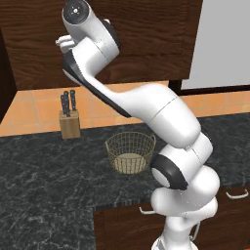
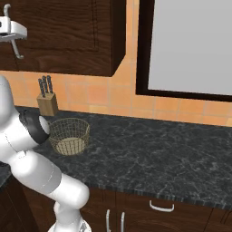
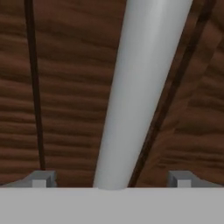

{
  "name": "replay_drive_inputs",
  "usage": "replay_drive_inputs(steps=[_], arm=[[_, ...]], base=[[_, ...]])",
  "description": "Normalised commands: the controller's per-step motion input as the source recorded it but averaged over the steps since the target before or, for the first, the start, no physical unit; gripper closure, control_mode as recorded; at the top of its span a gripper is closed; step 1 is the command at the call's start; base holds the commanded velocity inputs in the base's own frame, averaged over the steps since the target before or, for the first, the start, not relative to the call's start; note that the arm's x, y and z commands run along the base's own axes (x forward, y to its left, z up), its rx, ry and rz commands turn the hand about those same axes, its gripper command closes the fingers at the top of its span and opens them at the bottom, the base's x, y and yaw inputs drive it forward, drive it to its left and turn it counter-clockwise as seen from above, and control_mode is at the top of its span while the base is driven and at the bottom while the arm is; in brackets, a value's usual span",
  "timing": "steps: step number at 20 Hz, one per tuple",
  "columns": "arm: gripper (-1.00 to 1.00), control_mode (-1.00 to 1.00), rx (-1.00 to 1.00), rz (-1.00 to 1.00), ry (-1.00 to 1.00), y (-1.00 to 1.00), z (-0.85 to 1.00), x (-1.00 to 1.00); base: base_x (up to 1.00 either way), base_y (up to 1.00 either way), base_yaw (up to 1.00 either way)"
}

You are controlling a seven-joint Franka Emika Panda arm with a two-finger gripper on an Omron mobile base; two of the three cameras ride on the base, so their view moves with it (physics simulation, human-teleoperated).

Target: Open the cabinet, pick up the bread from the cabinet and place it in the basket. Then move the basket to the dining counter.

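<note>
Cabinet (image 1: 146, 39): shut, handle (image 3: 140, 92) straddled.
Fingers (image 3: 41, 178) spread, nothing pinched; basket (image 1: 130, 152) seen empty; all steps judged outstanding.

Cabinet (image 1: 146, 39) doors shut, inside hidden; handle (image 3: 140, 92) ends cut off.

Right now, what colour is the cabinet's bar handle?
Silver-grey, plain; the handle shows best in the hand view, against the dark brown wood-grain cabinet.

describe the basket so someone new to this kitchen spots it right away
Look at the black marbled counter under the dark wall cabinet. Right of the knife block stands the basket: round, open-topped, tan-gold wire mesh with a pale flat base, the one see-through thing there.
</note>
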Motion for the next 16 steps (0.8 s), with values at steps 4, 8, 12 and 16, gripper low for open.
replay_drive_inputs(steps=[4, 8, 12, 16], arm=[[1.0, -1.0, 0.0, 0.0, -0.02, 0.01, -0.05, 0.19], [1.0, -1.0, 0.0, 0.0, 0.0, 0.08, 0.0, 0.15], [1.0, -1.0, 0.0, 0.0, 0.0, 0.04, 0.0, 0.03], [1.0, -1.0, 0.0, -0.01, 0.0, 0.03, 0.0, -0.09]], base=[[0.0, 0.0, 0.0], [0.0, 0.0, 0.0], [0.0, 0.0, 0.0], [0.0, 0.0, 0.0]])
